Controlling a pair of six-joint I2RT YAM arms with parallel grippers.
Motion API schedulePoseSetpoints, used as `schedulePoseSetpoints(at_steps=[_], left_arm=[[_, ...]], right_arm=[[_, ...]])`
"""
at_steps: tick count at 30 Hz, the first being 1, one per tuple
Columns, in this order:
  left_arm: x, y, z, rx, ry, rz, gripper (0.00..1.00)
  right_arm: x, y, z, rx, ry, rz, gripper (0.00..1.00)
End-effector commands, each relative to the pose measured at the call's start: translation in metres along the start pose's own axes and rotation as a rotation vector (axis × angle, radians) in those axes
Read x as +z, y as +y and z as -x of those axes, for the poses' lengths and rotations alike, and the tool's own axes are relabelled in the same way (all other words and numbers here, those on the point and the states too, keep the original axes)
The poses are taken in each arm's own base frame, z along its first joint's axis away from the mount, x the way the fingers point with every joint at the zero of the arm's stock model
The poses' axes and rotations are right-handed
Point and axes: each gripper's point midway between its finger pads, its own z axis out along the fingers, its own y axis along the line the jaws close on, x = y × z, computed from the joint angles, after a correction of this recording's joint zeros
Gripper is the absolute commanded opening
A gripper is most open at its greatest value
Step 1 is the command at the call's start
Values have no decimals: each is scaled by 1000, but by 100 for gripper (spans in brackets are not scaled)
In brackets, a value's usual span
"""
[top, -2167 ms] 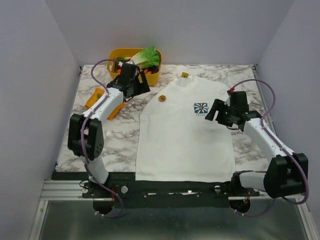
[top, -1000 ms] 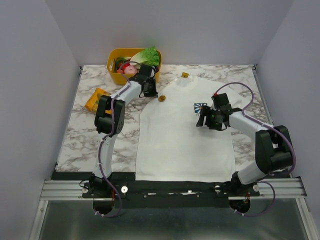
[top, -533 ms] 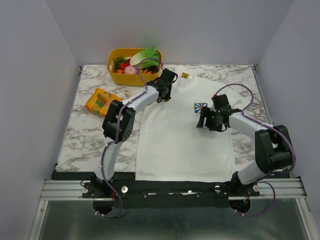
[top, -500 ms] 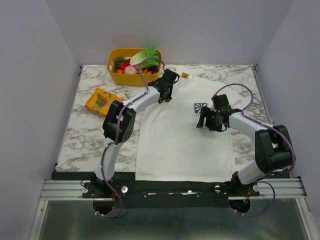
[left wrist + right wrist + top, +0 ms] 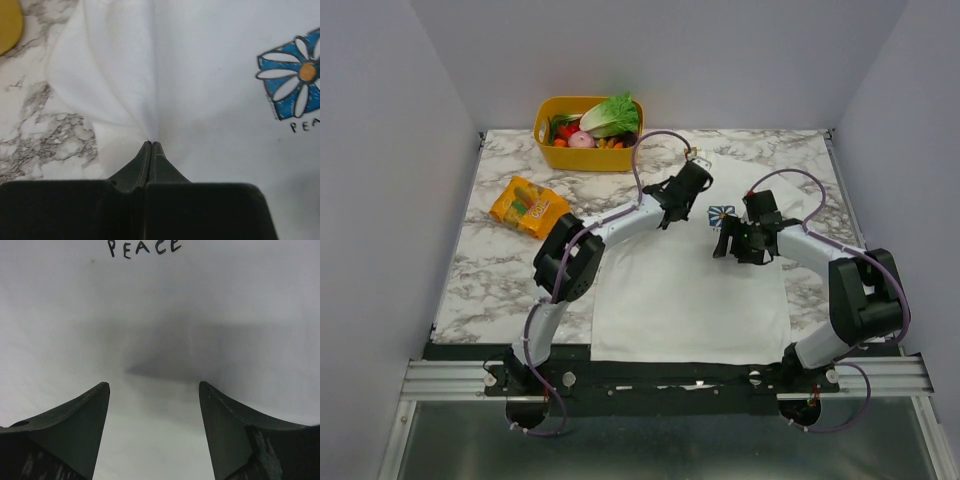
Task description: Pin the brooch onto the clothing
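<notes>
**T-shirt** (image 5: 680, 290): white, short-sleeved, spread on the marble tabletop (image 5: 490, 280) with its collar away from the arm bases and a blue flower print (image 5: 295, 82) on the chest. Judged soft, light and limp. It will likely bunch and slide under any pull, so it is best held down close beside the pinning spot.

**Brooch**: not seen in any view. It may be under the left arm or at its jaws; cannot tell. Judged small, rigid, light and slippery, so best taken by the rim.

**Left gripper** (image 5: 151, 146): on the shirt just beside the print. The jaws are pressed together and creases in the cloth converge on their tips, so they appear to pinch a fold of shirt.

**Right gripper** (image 5: 154, 390): low over the cloth just below the print's lettering. The jaws are spread with nothing between them.

**Also present**: orange snack packet (image 5: 527, 205) and yellow basket (image 5: 580, 160) of vegetables, both off the shirt.
</notes>
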Motion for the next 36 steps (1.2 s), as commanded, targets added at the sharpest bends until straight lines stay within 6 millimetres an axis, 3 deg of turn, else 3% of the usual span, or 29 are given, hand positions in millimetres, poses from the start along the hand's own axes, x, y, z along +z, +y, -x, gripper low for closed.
schedulePoseSetpoints(at_steps=[1,2,5,6,9,13,14,17,18,24,36], left_arm=[[-29,-51,5,18,-35,-227,0],[-36,-54,14,11,-66,-260,3],[-52,-67,21,23,-92,-363,30],[-54,-66,23,21,-95,-367,50],[-60,-54,35,-25,-109,-387,72],[-60,-25,44,-172,-114,-456,74],[-55,-6,51,-223,-132,-457,74],[-47,7,49,-320,-108,-507,73],[-35,18,43,-361,-83,-499,73],[-9,25,36,-429,-41,-561,71],[13,26,12,-463,11,-575,65]], right_arm=[[6,-4,-6,4,9,-15,80],[6,-5,-6,5,7,-17,80],[6,-6,-6,5,10,-20,80],[7,-5,-7,4,13,-17,80],[7,-5,-8,4,13,-17,80],[7,-6,-8,2,12,-18,80],[7,-6,-8,1,11,-18,80],[7,-6,-9,-2,13,-21,80],[7,-6,-8,-2,10,-19,80],[7,-6,-8,-2,12,-19,80],[4,-6,-7,-12,8,-17,80]])
